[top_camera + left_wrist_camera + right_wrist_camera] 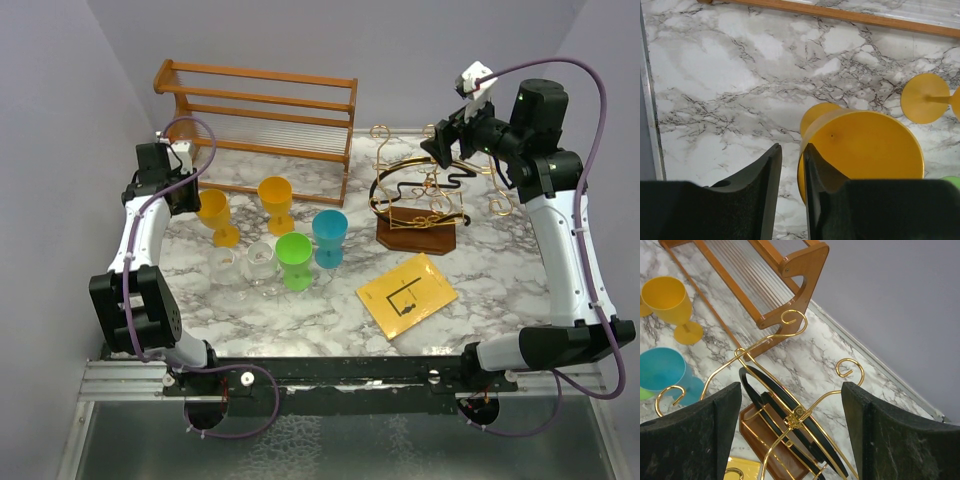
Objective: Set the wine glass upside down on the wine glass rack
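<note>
A yellow wine glass [216, 217] stands upright at the left of the marble table. My left gripper [193, 197] is at its rim. In the left wrist view the gripper [792, 147] straddles the glass [865, 145] wall: the right finger is inside the bowl and the left finger [767, 165] is outside. The jaws are narrowly open, with marble showing between the left finger and the wall. The gold wire wine glass rack [420, 190] on its dark wooden base [418, 233] stands at the right. My right gripper [441, 150] hovers over it, wide open and empty [792, 425], above the hoop [800, 415].
A second yellow glass [275, 200], a blue one [329, 238], a green one [294, 261] and two clear ones [243, 266] stand mid-table. An orange-brown slatted shelf [260, 110] is at the back. A yellow card [407, 293] lies in front of the rack.
</note>
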Controlling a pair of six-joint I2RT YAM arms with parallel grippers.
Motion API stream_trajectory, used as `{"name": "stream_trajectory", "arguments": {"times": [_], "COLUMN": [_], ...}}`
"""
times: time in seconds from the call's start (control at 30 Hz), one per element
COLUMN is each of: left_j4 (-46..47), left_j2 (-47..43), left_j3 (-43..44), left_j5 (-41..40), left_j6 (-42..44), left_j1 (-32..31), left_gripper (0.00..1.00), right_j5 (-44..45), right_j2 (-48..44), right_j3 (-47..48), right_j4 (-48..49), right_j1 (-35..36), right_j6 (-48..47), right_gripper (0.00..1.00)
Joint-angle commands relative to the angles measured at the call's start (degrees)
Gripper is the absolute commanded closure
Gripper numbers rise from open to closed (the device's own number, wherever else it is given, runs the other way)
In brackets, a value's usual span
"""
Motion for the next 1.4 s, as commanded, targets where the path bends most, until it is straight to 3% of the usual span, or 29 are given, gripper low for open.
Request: {"name": "stream_trajectory", "arguments": {"times": [0.0, 0.2, 0.5, 0.73, 1.07, 1.2, 1.37], "left_j4": [-1.0, -2.5, -7.8, -13.1, 1.8, 10.9, 16.8], "left_j2": [1.4, 0.9, -4.0, -7.5, -3.8, -1.5, 1.5], "left_j3": [2.6, 5.5, 14.4, 27.1, 37.9, 37.9, 39.6], "left_j5": [2.0, 4.1, 6.7, 16.0, 36.7, 36.7, 33.0], "left_j6": [0.5, 0.7, 2.5, -0.3, -22.6, -30.4, -30.7], "left_j1": [0.1, 0.0, 0.0, -0.3, -2.2, -5.5, -12.0], "left_gripper": [0.77, 1.0, 1.0, 1.0, 1.0, 1.0, 1.0], "right_j5": [-0.4, 0.5, -2.0, -8.0, 0.4, -1.9, -6.1], "right_j2": [0.1, 0.4, 2.3, 4.4, 8.6, 10.6, 12.5], "right_j3": [-0.8, 0.5, 3.5, 8.1, 11.1, 11.5, 10.8], "right_j4": [-0.5, -0.6, 1.4, 5.2, 10.1, 11.7, 12.9], "right_j1": [-0.3, -0.3, -0.3, -0.1, 8.5, 10.5, 12.8], "right_j6": [-0.2, -0.6, -3.8, 4.0, 13.7, 18.9, 25.1], "right_gripper": [0.2, 0.2, 0.18, 0.18, 0.21, 0.22, 0.22]}}
